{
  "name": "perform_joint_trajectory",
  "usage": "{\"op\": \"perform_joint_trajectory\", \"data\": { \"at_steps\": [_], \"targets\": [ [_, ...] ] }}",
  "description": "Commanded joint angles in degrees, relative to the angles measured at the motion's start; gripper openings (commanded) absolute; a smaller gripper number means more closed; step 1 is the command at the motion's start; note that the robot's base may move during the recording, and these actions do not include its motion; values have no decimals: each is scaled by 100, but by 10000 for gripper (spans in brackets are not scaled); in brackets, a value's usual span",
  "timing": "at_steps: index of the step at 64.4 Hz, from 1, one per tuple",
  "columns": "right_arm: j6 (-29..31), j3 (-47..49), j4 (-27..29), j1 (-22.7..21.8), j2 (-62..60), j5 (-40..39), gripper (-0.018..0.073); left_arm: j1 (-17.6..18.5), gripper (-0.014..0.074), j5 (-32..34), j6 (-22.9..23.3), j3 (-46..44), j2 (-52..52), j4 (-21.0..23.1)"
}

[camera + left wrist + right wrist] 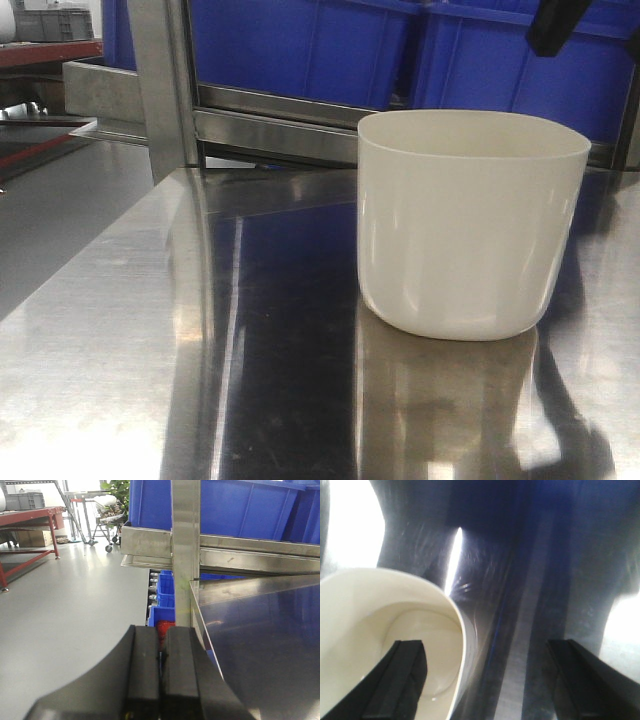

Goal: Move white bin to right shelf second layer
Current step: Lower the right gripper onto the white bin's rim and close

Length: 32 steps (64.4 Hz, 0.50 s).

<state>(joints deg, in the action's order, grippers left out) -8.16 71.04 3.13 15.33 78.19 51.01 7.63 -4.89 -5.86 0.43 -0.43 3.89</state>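
1. Right wrist-mounted view first: right gripper (485, 647) spread wide, held above one wall of the white bin (375, 615). Got one black finger (400, 680) above the tub's opening and the other one outside, over the steel tabletop (545, 555). Neither pad touches the plastic yet, so not calling it a grip.
2. Left wrist-mounted view next: left gripper (161, 640) nearly closed, a narrow gap still showing between the pads. Lined up roughly with the near corner of the tabletop (270, 645), with grey floor (75, 605) off to one side.
3. Out to the white bin (470, 220) itself in the front-facing view: standing upright on the steel tabletop (120, 350), right of centre, glossy and cream-white. Mirrored in the shiny steel underneath.
4. Just behind it: steel rack with a horizontal front rail (280, 125) and an upright post (160, 90) off to the side. Looks close to the rail, but can't tell if touching.
5. Further back on that rack level: big blue crates (300, 50) side by side, filling the top of the frame. Same blue crates (240, 505) and upright post (186, 540) showing from the left wrist too.
6. Last bit: black shape (555, 25) poking in at the top corner above the bin. It's a finger of the right gripper.
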Motion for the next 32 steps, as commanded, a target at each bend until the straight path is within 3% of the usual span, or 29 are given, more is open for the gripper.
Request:
{"op": "perform_joint_trajectory", "data": {
  "at_steps": [1, 32],
  "targets": [
    [75, 210, -37, 6, -89, -141, 592, 16, 85, 489, 15, 211, -80, 35],
    [75, 215, -43, 338, 653, -60, 592, 16, 85, 489, 15, 211, -80, 35]
  ]
}}
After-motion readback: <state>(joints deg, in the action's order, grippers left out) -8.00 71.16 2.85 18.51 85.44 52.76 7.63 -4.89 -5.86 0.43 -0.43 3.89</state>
